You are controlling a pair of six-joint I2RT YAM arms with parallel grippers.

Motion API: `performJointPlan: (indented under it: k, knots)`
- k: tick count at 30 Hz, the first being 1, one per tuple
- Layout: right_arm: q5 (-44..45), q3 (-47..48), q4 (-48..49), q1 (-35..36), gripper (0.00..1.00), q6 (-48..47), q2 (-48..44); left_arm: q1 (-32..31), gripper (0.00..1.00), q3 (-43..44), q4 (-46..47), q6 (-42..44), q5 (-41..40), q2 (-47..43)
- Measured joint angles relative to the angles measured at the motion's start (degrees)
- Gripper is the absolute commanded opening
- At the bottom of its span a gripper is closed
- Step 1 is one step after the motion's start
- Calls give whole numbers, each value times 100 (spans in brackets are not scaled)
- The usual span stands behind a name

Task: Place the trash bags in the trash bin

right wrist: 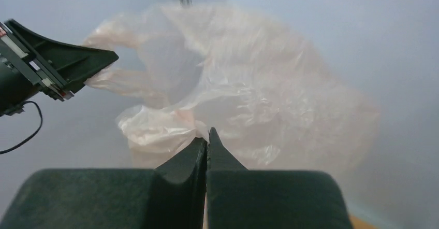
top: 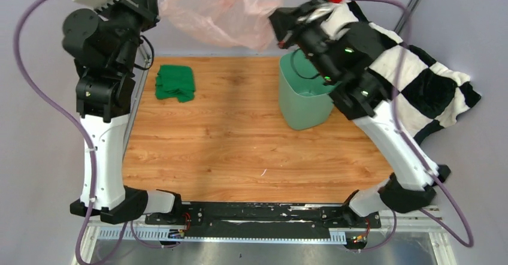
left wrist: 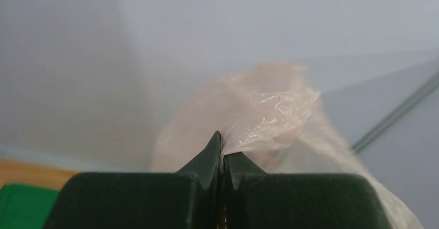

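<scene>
A thin, crinkly, pale-pink translucent trash bag (top: 224, 10) hangs in the air at the far side of the table, stretched between both grippers. My left gripper (top: 153, 4) is shut on its left edge; in the left wrist view the film (left wrist: 269, 115) comes out from between the closed jaws (left wrist: 222, 148). My right gripper (top: 278, 22) is shut on its right edge; the right wrist view shows the bag (right wrist: 248, 89) spread beyond the closed jaws (right wrist: 207, 138). The mint-green trash bin (top: 302, 100) stands upright on the table, below and just right of the bag, under the right arm.
A small folded dark green cloth (top: 175, 83) lies at the table's back left. A black-and-white checkered blanket (top: 419, 79) lies right of the bin, behind the right arm. The wooden table (top: 239, 151) stretches in front of the bin.
</scene>
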Motion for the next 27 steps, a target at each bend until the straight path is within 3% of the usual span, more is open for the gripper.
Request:
performJointPlan:
  k: [3,7,10,13,18,21,27]
  knots:
    - [-59,133,-306,94,0,291,929,501,0,-1403,-17,-284,-68,-345]
    - [-140,-295,-1172,697,0,496,2688,994,0,-4791,2,-632,55,-562]
    - [-177,-1233,-2531,1261,0,577,3517,1062,0,-6192,-1250,-671,-68,-881]
    - [-76,-1174,-2769,1252,0,514,3073,1062,0,-5628,-1322,-636,-131,-1707]
    - [-9,-490,-2406,393,0,544,1561,1062,0,-4299,-719,-564,-68,-2363]
    - [85,-424,-2120,-76,0,623,957,1060,0,-4197,-616,-546,15,-2406]
    - [85,-835,-2153,31,0,691,968,1060,0,-4494,-782,-457,251,-2044]
